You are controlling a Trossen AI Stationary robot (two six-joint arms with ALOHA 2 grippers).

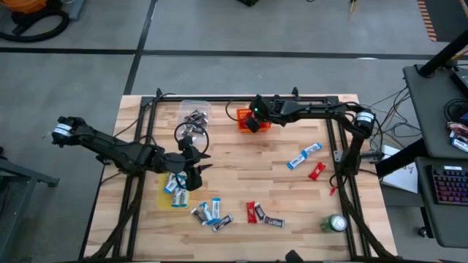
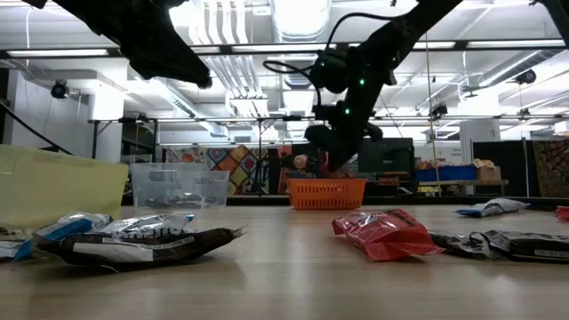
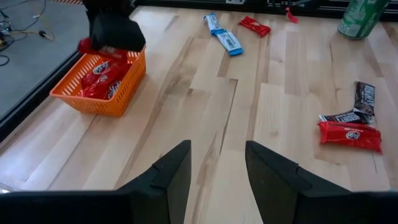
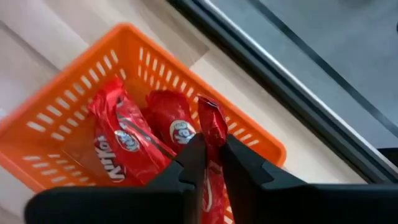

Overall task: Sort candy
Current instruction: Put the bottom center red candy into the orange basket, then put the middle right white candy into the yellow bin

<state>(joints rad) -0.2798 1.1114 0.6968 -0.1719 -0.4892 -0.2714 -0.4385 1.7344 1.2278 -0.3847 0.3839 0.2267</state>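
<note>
While the right claw (image 4: pixel 210 163) hangs directly above the small orange plastic mesh basket (image 4: pixel 74 93) near the far edge of the pale wooden worktop (image 1: pixel 241 164), its fingers are pinched on a red wrapped mini candy bar (image 4: pixel 211 134), whose long axis runs out along the fingers and points down toward the basket's open mouth. Two more red wrapped bars (image 4: pixel 121 140) already lie inside, so letting go should probably drop this one straight in among them, with the basket rim close on every side. The left claw (image 3: pixel 216 180) hovers over the nearer left part of the worktop, fingers parted and holding nothing. A loose group of blue-and-white and dark brown wrapped bars (image 1: pixel 210 213) lies nearest it, toward the front edge, while more blue-and-white bars (image 1: pixel 303 157) lie nearer the right arm. Open bare wood separates these groups.
</note>
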